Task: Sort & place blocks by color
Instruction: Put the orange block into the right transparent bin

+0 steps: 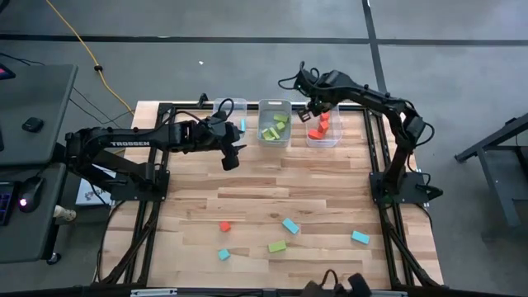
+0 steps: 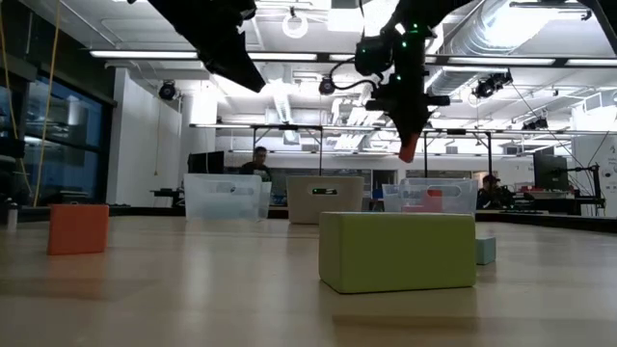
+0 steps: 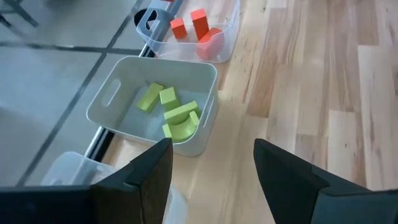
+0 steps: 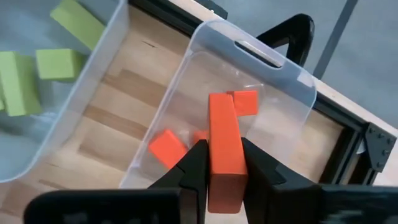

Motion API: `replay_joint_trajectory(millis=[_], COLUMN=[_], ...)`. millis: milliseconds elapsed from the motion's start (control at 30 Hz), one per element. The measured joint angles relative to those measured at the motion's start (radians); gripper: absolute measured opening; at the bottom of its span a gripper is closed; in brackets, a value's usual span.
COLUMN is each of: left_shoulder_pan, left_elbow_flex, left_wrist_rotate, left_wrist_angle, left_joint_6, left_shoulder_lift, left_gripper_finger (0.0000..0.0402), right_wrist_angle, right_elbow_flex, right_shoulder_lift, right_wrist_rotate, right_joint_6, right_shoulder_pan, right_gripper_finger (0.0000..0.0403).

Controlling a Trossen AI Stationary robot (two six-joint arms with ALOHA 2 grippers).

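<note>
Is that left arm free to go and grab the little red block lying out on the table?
Probably yes. The left gripper is open and empty, hanging over bare wood near the bins, and the red block lies alone with nothing stacked on it or crowding it. Whether the arm stretches that far is uncertain.

Around your pale wooden plank bench [image 1: 330, 206] you have a grey concrete floor [image 1: 462, 74] crossed by dark seams. A yellow cable [image 1: 82, 45] runs over it at the far left. To your left stands a dark grey desk [image 1: 33, 91] with a black computer mouse [image 1: 33, 124] on it. Beyond the far edge, the hall has a white ceiling with long strip lights [image 2: 164, 54], silver air ducts [image 2: 511, 24] and tall windows [image 2: 58, 145] on the left.
</note>
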Motion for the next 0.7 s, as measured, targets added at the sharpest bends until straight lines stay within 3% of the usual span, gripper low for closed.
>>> replay_joint_trajectory(millis=[567,700], left_shoulder_pan=[-0.001,-0.001], left_elbow_flex=[0.000,-0.001], left_wrist_rotate=[0.004,0.005], left_wrist_angle=[0.000,0.000], left_joint_6=[-0.087,-0.091], left_shoulder_lift=[0.000,0.000], left_gripper_finger=[0.0204,0.0204], right_wrist_angle=[0.065,0.065], right_elbow_flex=[-0.002,-0.002], right_shoulder_lift=[0.161,0.183], right_wrist_rotate=[-0.125,-0.164], right_joint_6=[-0.207,-0.218], right_shoulder_pan=[-0.108,-0.121], right_gripper_finger=[0.0044,0.0060])
